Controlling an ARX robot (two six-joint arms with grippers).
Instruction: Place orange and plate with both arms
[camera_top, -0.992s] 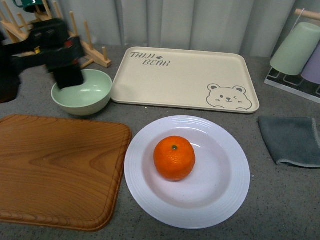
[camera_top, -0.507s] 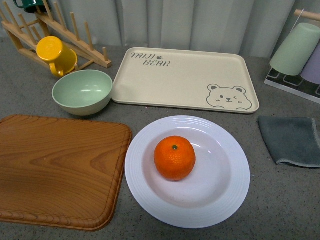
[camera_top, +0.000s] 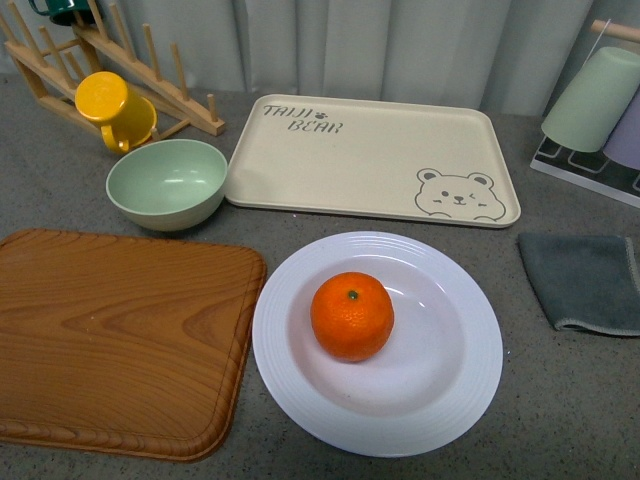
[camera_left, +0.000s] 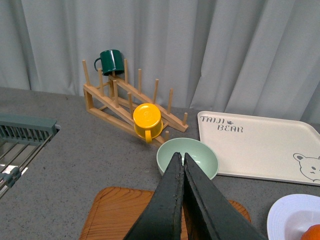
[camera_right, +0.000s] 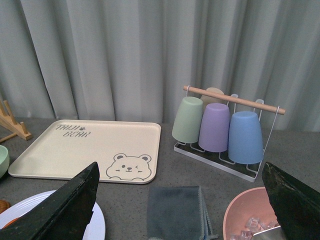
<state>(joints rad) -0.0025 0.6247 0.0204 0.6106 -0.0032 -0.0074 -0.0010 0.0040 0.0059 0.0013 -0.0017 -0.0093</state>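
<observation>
The orange (camera_top: 352, 316) sits in the middle of the white ridged plate (camera_top: 455, 400) on the grey table, front centre in the front view. Neither arm shows in the front view. In the left wrist view my left gripper (camera_left: 181, 157) is shut and empty, raised above the wooden board (camera_left: 117, 212) and the green bowl; the plate's rim (camera_left: 285, 215) and a sliver of the orange (camera_left: 314, 233) show at the corner. In the right wrist view my right gripper (camera_right: 181, 172) is wide open and empty, high above the grey cloth; the plate's edge (camera_right: 97, 225) shows.
A wooden cutting board (camera_top: 110, 340) lies left of the plate. A pale green bowl (camera_top: 166, 183), yellow mug (camera_top: 113, 108) on a wooden rack (camera_top: 150, 75), cream bear tray (camera_top: 370, 160), grey cloth (camera_top: 585, 280), a cup rack (camera_right: 220, 127) and a pink bowl (camera_right: 250, 215) surround it.
The left arm, over the green bowl a second ago, has left the front view, uncovering the yellow mug. Orange and plate have stayed put.
</observation>
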